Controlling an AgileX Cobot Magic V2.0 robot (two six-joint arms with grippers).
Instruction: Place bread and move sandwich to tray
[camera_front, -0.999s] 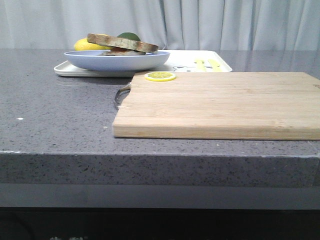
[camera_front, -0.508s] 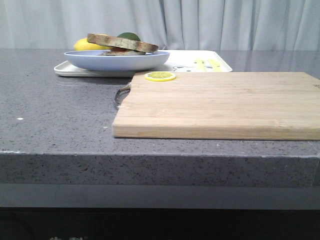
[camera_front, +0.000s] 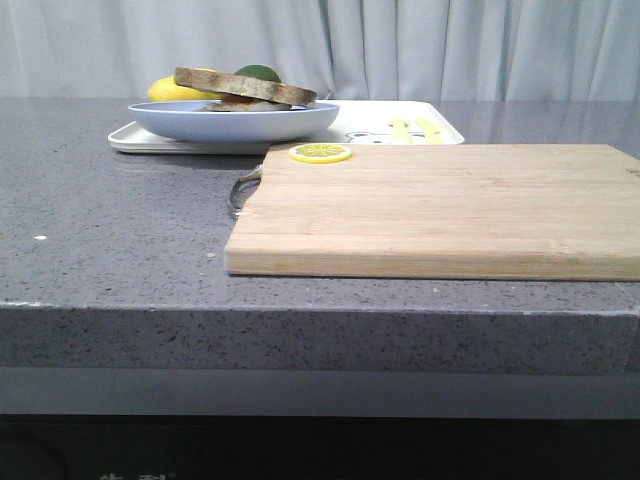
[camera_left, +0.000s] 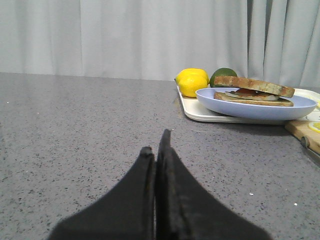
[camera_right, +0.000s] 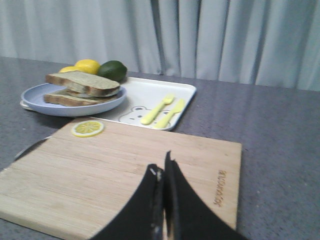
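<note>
Grey curtains hang behind a speckled grey counter. On it the bread tops the sandwich – egg between two slices – which lies in a blue plate resting on the white tray. Behind the plate sit a lemon and an avocado. Near the tray lies a wooden board with a lemon slice at its corner. Left gripper and right gripper – both have fingers pressed together, holding nothing.

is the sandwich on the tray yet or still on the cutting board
On the tray: the sandwich sits on a blue plate resting on the tray; the cutting board holds only a lemon slice.
</note>
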